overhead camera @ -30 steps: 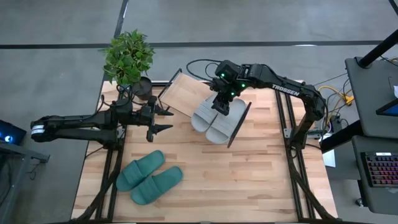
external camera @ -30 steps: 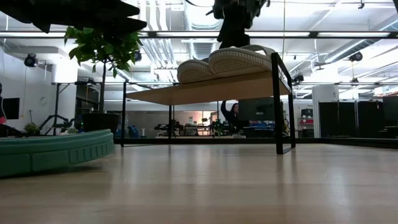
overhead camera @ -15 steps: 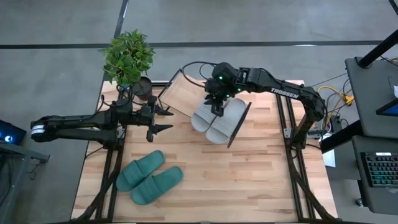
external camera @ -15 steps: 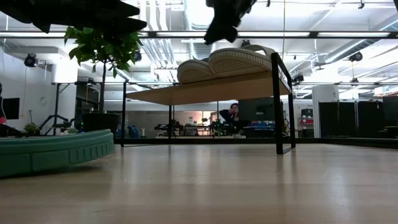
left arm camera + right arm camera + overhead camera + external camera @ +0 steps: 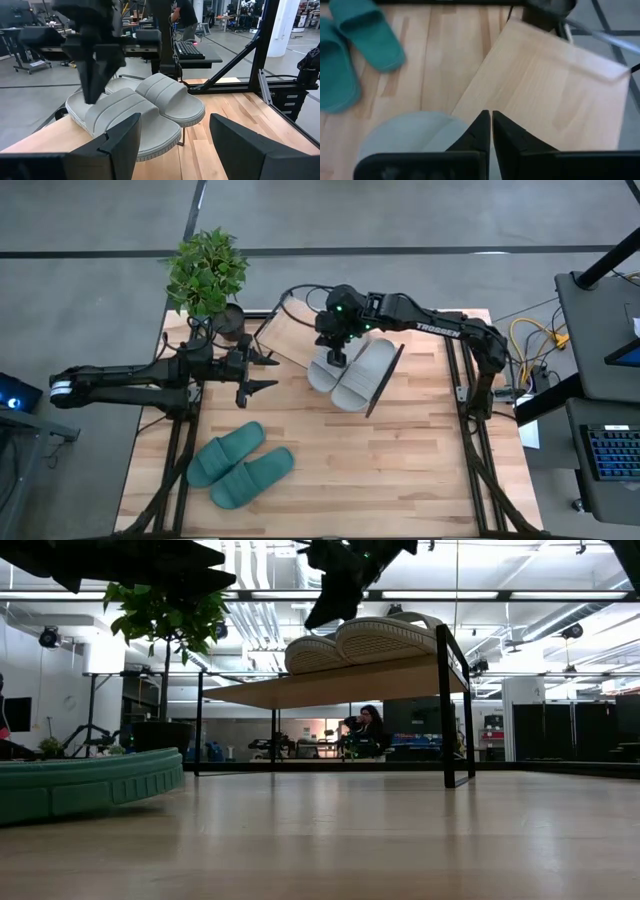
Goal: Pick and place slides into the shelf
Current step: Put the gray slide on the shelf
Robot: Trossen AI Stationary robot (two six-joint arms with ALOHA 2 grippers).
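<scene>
The left gripper [image 5: 262, 373] waits at about 9 o'clock from the table's middle, its fingers spread and holding nothing, pointed toward the shelf [image 5: 300, 330]. At roughly 7 o'clock the 2 teal-green slides [image 5: 240, 465] lie side by side on the tabletop [image 5: 420, 470], well apart from the shelf. At about 12 o'clock the 2 light grey slides [image 5: 348, 372] sit together on the shelf's right half, leaving its left half bare. The right gripper [image 5: 337, 356] hangs just above the grey pair's edge nearest that bare half, fingers pressed together and gripping nothing, so I judge the grey pair placed and half the task done. The next move, as I read it, calls for a gripper to travel to the teal pair, open wide enough for a soft strap, and carry each slide to the free board. The only readable writing is "TROSSEN" on the right arm [image 5: 432, 328] in the high view.
</scene>
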